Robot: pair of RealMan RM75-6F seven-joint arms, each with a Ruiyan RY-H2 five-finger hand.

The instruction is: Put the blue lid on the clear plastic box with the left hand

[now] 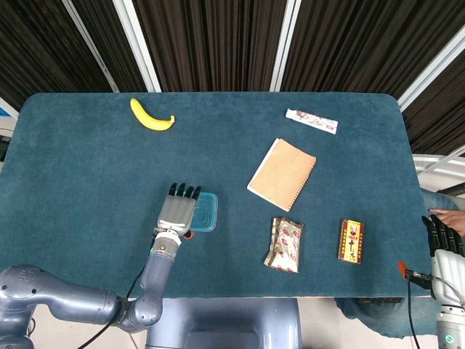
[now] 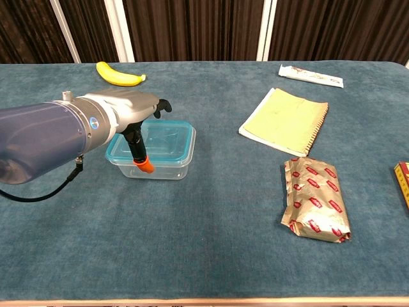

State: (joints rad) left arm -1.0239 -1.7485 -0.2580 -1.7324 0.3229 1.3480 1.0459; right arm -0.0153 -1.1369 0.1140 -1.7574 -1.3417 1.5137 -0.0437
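Observation:
The clear plastic box (image 2: pixel 160 165) stands at the table's front left, and the blue lid (image 2: pixel 171 139) lies on top of it. My left hand (image 2: pixel 128 109) is spread flat over the lid's left half, fingers stretched out and apart. Its orange-tipped thumb (image 2: pixel 144 167) points down along the box's front wall. In the head view the left hand (image 1: pixel 176 213) hides the left part of the lid (image 1: pixel 208 211). Whether the palm touches the lid, I cannot tell. My right hand (image 1: pixel 444 238) hangs past the table's right edge, fingers straight, holding nothing.
A banana (image 1: pixel 151 116) lies at the back left. A toothpaste tube (image 1: pixel 311 121) and a spiral notebook (image 1: pixel 282 174) are right of centre. A foil snack packet (image 1: pixel 284 244) and a small red and yellow box (image 1: pixel 351 241) sit near the front right. A person's hand (image 1: pixel 450 217) shows at the right edge.

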